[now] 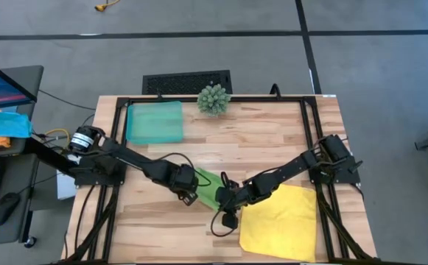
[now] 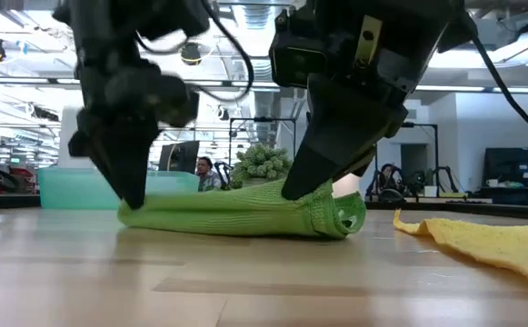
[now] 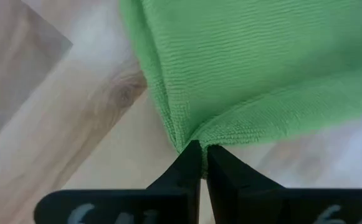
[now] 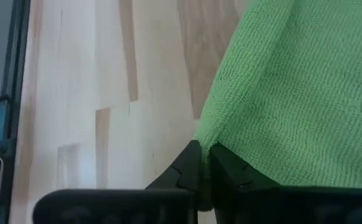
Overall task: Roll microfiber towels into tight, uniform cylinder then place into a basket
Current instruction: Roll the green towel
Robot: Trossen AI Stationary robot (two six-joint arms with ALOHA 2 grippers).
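Towels — two: green towel [image 2: 245, 216] folded, yellow towel [image 1: 280, 221] flat; basket [image 1: 155, 122] — one.

The whole table [image 1: 272, 140] is seen straight down from overhead. A level, tabletop-height view faces the room. Each wrist view is pressed close against the green towel [image 2: 245, 216], shared by all four, at 6 o'clock.

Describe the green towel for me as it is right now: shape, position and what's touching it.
The green towel is leaf-green ribbed microfiber, folded into a loose, low strip lying flat on the wooden table, front of centre. One end shows a curl in the low view. The left gripper is shut on an edge at one end; the right gripper pinches the edge at the other end, fingers nearly together. It lies beside the flat yellow towel, away from the basket.
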